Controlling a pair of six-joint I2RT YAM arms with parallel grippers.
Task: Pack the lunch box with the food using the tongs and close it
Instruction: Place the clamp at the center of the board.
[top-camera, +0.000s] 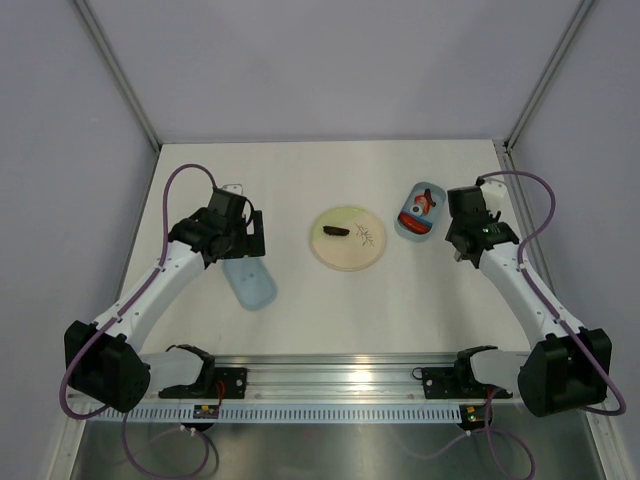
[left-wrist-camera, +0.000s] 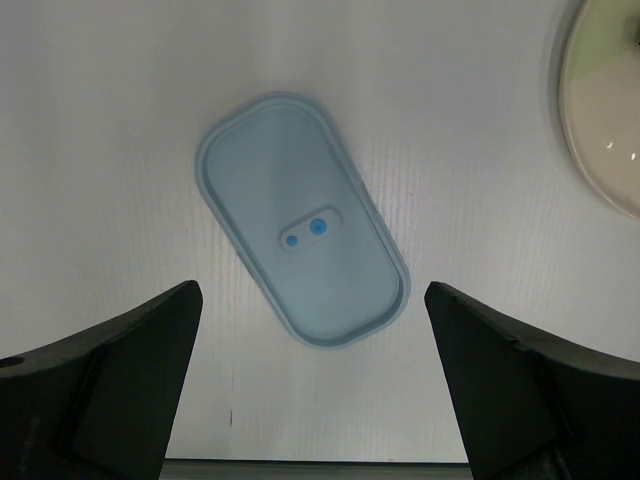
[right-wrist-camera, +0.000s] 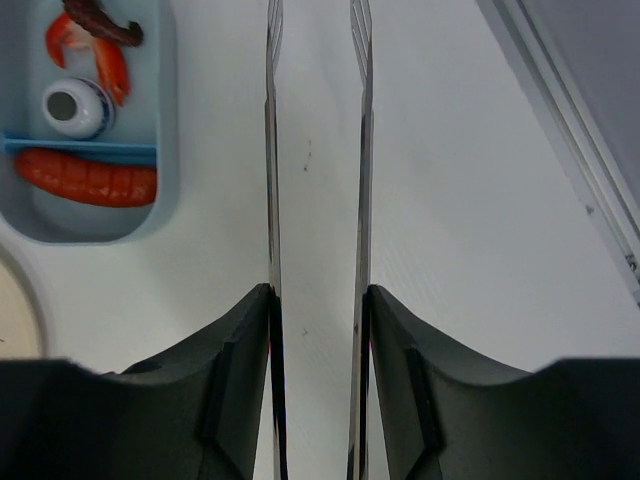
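Note:
The pale-blue lunch box (top-camera: 412, 233) stands open at the right of the table. It holds food: a red sausage (right-wrist-camera: 85, 178), a red shrimp (right-wrist-camera: 108, 62), a small round white piece with a dark centre (right-wrist-camera: 72, 108) and a dark brown piece (right-wrist-camera: 100, 22). One more dark brown piece (top-camera: 335, 231) lies on the plate. My right gripper (right-wrist-camera: 318, 330) is shut on the silver tongs (right-wrist-camera: 272, 150), whose two arms reach forward over the bare table just right of the lunch box (right-wrist-camera: 166, 110). The tongs hold nothing. The blue lid (left-wrist-camera: 300, 250) lies flat, inner side up, under my open left gripper (left-wrist-camera: 312, 380).
The round pale-yellow plate (top-camera: 345, 254) sits mid-table between lid (top-camera: 250, 283) and lunch box; its edge (left-wrist-camera: 605, 130) shows in the left wrist view. A metal frame rail (right-wrist-camera: 560, 110) borders the table right of the tongs.

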